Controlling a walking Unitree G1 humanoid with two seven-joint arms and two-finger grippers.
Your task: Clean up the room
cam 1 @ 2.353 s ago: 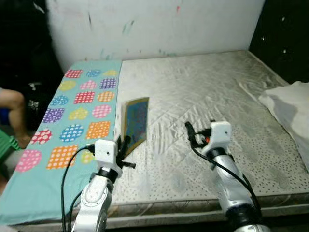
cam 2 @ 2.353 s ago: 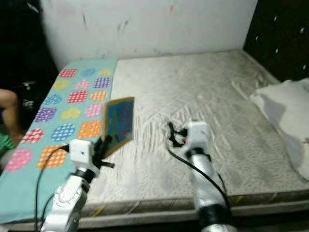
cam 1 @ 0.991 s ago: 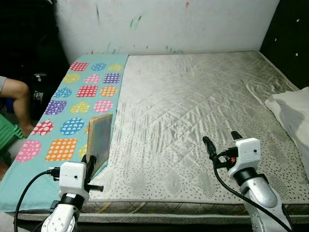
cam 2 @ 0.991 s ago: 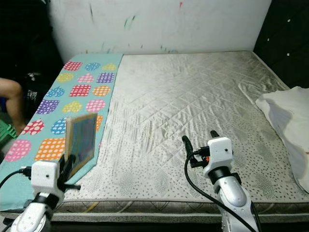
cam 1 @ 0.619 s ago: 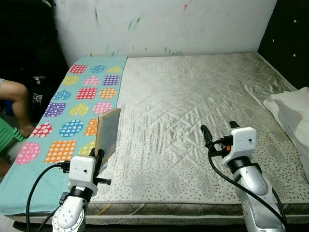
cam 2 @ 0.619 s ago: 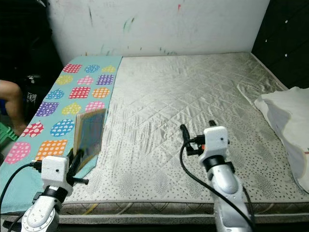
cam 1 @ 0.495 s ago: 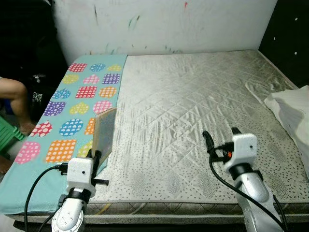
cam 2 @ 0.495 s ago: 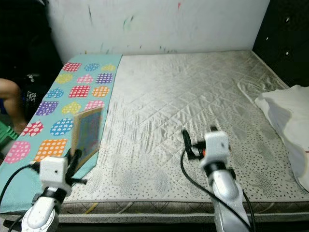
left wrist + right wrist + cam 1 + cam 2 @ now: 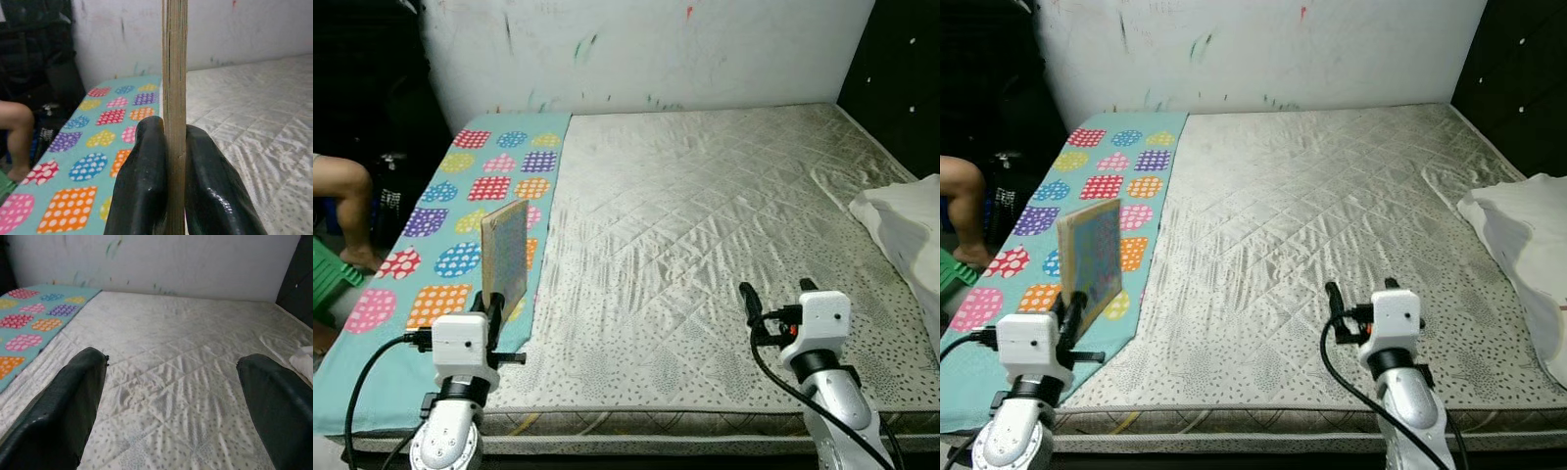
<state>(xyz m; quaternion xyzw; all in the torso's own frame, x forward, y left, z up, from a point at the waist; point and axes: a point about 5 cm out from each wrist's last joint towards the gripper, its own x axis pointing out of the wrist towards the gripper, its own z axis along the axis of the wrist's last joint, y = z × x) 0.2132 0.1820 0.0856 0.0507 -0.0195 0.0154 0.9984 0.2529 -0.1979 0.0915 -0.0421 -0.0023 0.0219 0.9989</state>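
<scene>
The left gripper (image 9: 495,305) is clamping the book (image 9: 505,258) upright over the mattress's (image 9: 705,215) front left corner, having swung it outward above the patterned sheet (image 9: 460,220), probably carrying it off the bed; the right gripper (image 9: 775,294) is hovering with fingers apart

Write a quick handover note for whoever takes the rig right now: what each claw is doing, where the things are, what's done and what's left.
Left claw: shut on a thin book, held upright on edge above the patterned sheet at the mattress's left side.
Right claw: open, holding nothing, hovering over the mattress near its front edge.
White pillow lies at the mattress's right edge. A person's leg is at far left.
Done: book picked up.
Left: put the book away somewhere; no spot for it is in view.
</scene>
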